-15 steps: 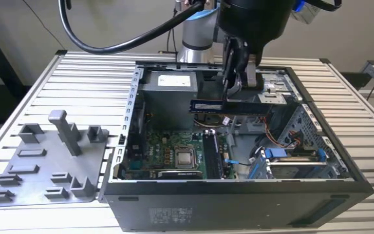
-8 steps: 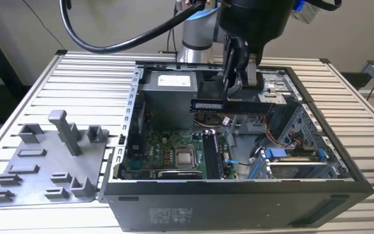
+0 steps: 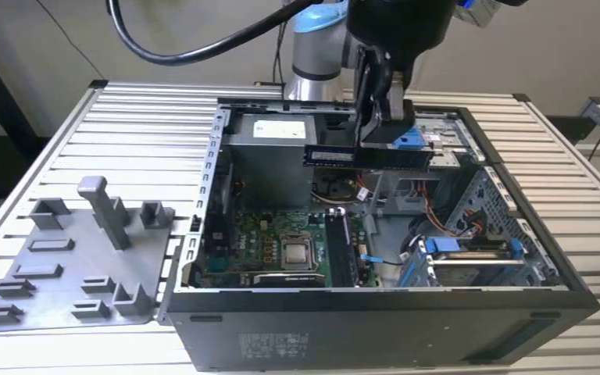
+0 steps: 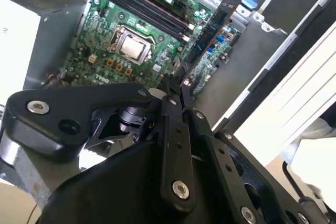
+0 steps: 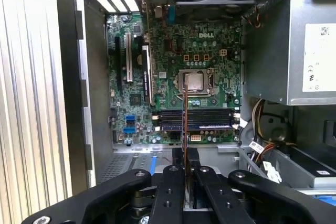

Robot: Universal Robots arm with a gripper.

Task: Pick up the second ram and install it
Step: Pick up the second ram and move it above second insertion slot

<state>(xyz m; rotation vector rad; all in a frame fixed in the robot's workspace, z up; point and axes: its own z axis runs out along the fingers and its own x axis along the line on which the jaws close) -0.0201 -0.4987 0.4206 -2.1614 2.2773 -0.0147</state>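
Looking through the cameras, I see the black pincer (image 3: 381,139) pressed together on the slim, flat, dark grey-black second ram (image 3: 342,156), pinching it between its two fingers. In the exterior view the stick hangs level, long side across, at about the height of the upper rim of the open black metal computer case (image 3: 383,312). It is well above the green motherboard (image 3: 269,250) on the case floor, and it shows in front of the grey metal power supply box (image 3: 269,156).

In the second wrist view the pincer (image 4: 173,85) grips the ram near its middle, and one end of the stick reaches away from the fingertips, out over the board. In the first wrist view I see the ram (image 5: 185,124) edge-on, a thin line coming out from between the fingers of the pincer (image 5: 185,170). That line crosses in front of the long dark memory slots (image 5: 210,119) and ends in front of the square silver processor socket (image 5: 194,81).

On the exterior view's left, the light grey moulded plastic holder tray (image 3: 71,273) with its upright posts lies on the pale slatted metal bench (image 3: 144,109), just beside the case. The silver-and-blue arm (image 3: 316,47) stands behind the case
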